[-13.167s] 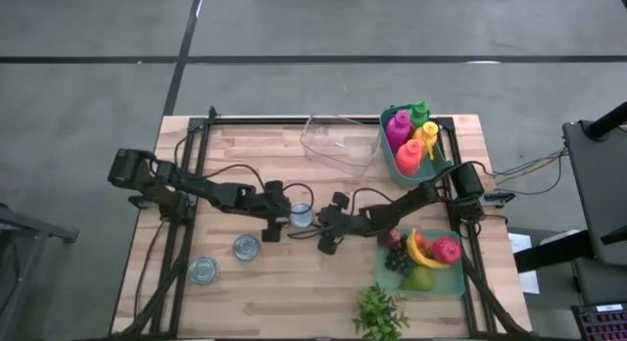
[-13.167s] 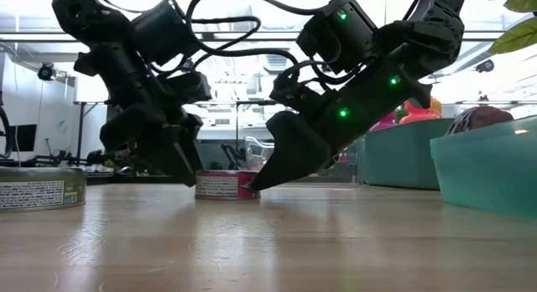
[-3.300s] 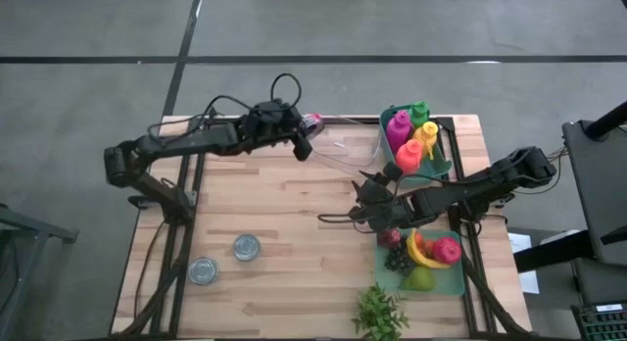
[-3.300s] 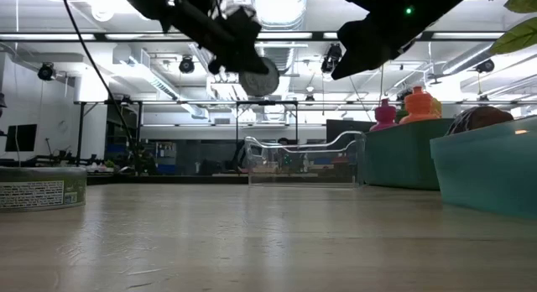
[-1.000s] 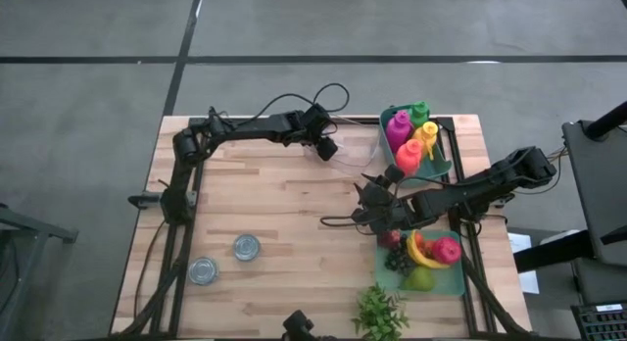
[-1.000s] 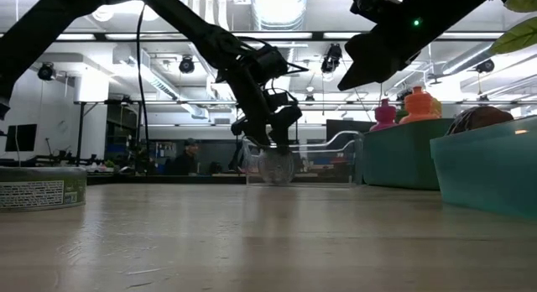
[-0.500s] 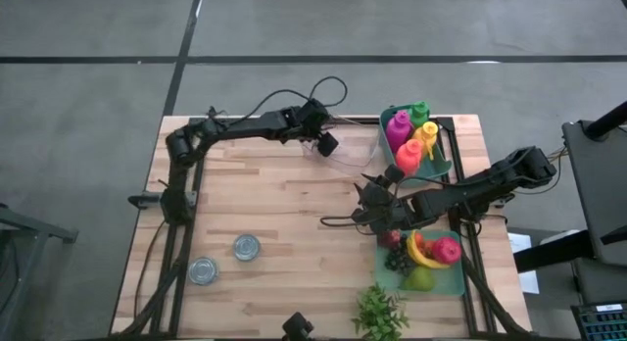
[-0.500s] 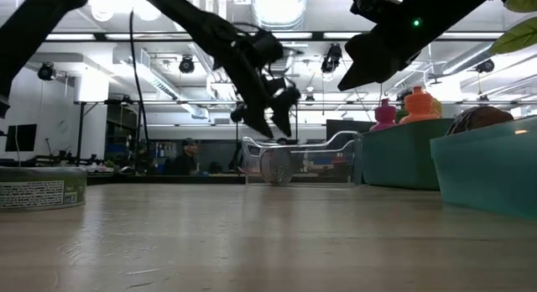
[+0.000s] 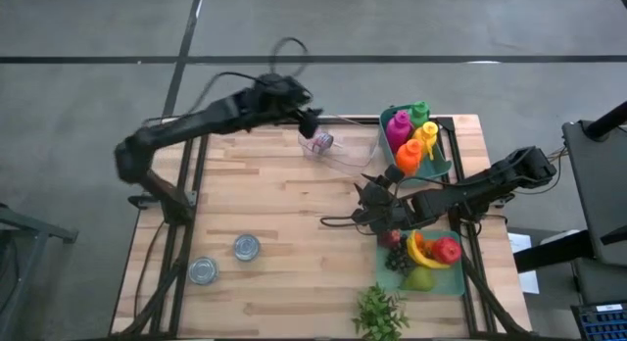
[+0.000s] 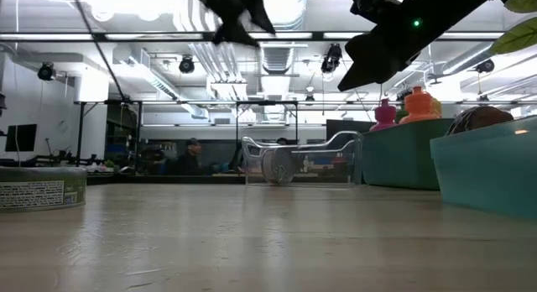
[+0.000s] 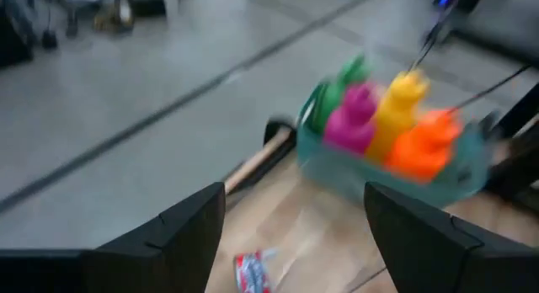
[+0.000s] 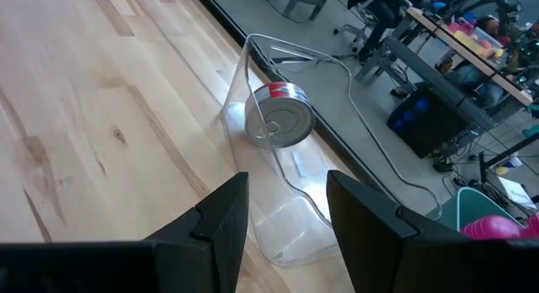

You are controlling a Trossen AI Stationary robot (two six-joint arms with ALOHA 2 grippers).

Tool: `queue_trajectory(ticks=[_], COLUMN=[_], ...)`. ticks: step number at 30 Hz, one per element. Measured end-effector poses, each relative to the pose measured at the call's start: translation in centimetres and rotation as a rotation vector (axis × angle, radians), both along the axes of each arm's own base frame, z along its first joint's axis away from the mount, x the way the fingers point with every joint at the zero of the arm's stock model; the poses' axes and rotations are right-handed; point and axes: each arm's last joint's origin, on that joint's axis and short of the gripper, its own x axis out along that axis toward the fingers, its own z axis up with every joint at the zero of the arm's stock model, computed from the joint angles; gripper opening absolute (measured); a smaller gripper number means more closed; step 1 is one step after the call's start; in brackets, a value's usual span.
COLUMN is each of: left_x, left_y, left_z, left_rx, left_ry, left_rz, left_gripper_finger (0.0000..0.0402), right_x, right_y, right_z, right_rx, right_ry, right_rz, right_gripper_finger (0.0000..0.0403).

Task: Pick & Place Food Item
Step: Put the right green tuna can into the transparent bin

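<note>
The red-labelled can (image 9: 322, 142) lies on its side inside the clear plastic bin (image 9: 343, 153), resting against the bin's wall on the side away from the teal bottle tray (image 9: 392, 155). In the right wrist view its metal end with the pull tab faces outward and the red label wraps the top edge. A can set down on its rim would roll until a wall stops it, which is probably why it sits pressed to that side rather than in the middle of the bin.

The left gripper (image 9: 306, 117) hangs above the bin's far corner, clear of the can and holding nothing; its fingers (image 11: 177, 234) are spread with a wide gap between them. I judge the placing of this can to be done, with the arm up out of the bin so it won't knock the wall.

The right gripper (image 9: 364, 199) hovers over the bench (image 9: 274, 243) between the bin and the teal fruit tray (image 9: 384, 277), pointed toward the bin. Its fingers (image 12: 215, 217) stand partly apart with nothing between them. Parked there, it keeps out of the left arm's path.

Two more cans (image 9: 246, 247) stand upright on the bench well away from the bin, toward its near left corner. They seem to be the next food items to move, and both lie on the left arm's side.
</note>
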Motion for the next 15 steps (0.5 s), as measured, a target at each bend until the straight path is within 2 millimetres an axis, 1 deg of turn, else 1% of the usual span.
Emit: queue_trajectory(ticks=[3,8,11,15], left_x=[-2.4,-5.7,-7.1,-8.1], left_y=[-2.1,-5.9,-8.1,-10.6], left_z=[3.4,7.4,8.7,9.4], left_rx=[0.035,0.098,0.132,0.126], left_ry=[-0.083,-0.199,-0.231,-0.240], left_rz=[-0.029,-0.119,-0.191,-0.278], left_gripper_finger=[0.0289,0.0289,0.0289,0.0289], right_x=[0.0,0.0,0.0,0.0], right_y=[0.0,0.0,0.0,0.0], right_z=[0.0,0.0,0.0,0.0], right_rx=[0.001,0.001,0.001,0.001], right_ry=[-0.002,-0.002,-0.002,-0.002], right_rz=[0.000,0.000,0.000,0.000], right_gripper_finger=[0.0157,0.0157,0.0157,0.0157])
